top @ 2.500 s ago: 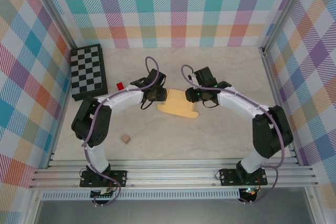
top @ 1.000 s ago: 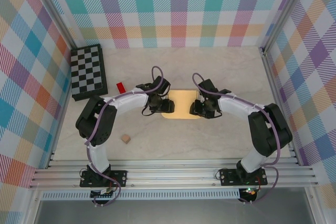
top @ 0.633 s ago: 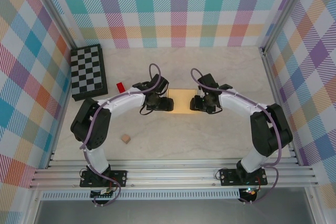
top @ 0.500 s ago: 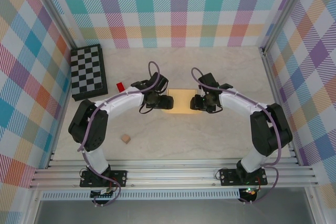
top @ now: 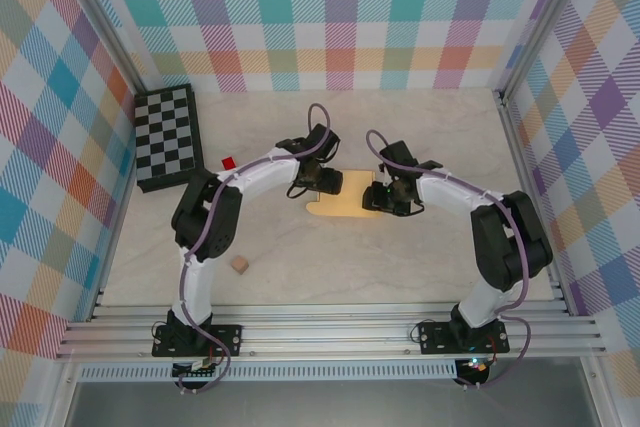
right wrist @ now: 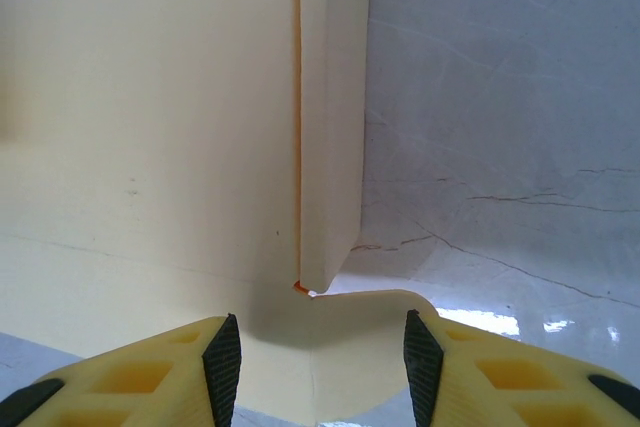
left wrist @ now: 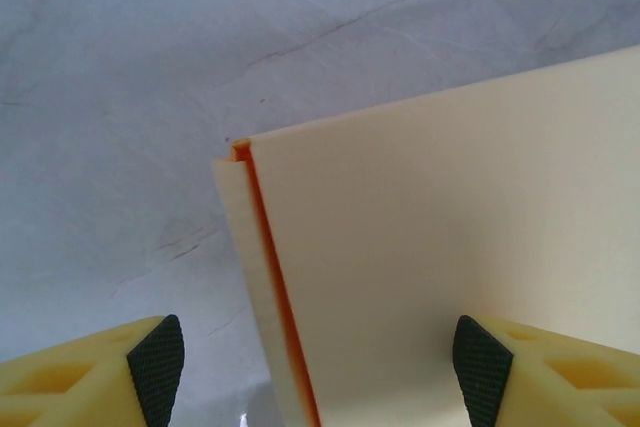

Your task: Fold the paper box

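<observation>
The paper box (top: 348, 203) lies flat mid-table, a pale yellow-orange card with a rounded tab at its near left corner. My left gripper (top: 327, 183) hovers over its far left corner, jaws open. In the left wrist view the folded card (left wrist: 450, 227), with an orange edge along its fold, lies under the gap of that gripper (left wrist: 318, 362). My right gripper (top: 381, 197) sits at the card's right edge. In the right wrist view it (right wrist: 322, 357) is open over a rounded flap of the card (right wrist: 150, 127), with a narrow folded strip just ahead.
A black-and-white checkerboard (top: 168, 137) lies at the far left. A small red block (top: 228, 162) sits beside it, and a small tan cube (top: 239, 264) rests nearer the front left. Plaid walls enclose the table; aluminium rails (top: 330, 332) run along the near edge.
My left gripper has moved right and slightly farther back, to the card's far left corner, and opened wider. A rounded tab now shows at the card's near left. The right gripper also moved and came down lower.
</observation>
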Tool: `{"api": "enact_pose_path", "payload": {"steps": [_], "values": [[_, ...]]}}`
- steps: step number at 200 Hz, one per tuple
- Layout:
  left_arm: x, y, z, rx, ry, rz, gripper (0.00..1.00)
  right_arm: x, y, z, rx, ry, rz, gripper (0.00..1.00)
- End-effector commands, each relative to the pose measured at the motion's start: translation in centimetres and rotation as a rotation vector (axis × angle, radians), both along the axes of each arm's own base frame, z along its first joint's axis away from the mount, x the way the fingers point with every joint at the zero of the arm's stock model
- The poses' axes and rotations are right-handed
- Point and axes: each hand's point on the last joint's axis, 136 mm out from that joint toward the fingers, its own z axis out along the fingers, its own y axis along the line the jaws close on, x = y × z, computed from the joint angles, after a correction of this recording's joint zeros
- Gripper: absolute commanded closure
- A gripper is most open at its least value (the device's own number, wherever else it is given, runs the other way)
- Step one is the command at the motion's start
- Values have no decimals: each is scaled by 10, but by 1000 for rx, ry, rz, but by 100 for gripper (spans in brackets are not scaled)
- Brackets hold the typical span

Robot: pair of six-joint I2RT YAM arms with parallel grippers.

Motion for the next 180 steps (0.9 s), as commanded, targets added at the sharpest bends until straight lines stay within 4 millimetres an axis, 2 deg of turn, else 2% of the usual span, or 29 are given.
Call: {"api": "enact_pose_path", "payload": {"steps": [1,38,89,180], "values": [[1,9,-6,46,24,-2,28,-4,-1,-9,23,32,-19,50],[-6,17,-21,72,62,14,32,-6,1,-13,74,57,-29,51],[-14,13,-30,40,101,22,37,-6,29,-6,245,104,-25,52],[-16,10,-28,21,107,21,43,-4,18,-7,167,85,-20,60]]}}
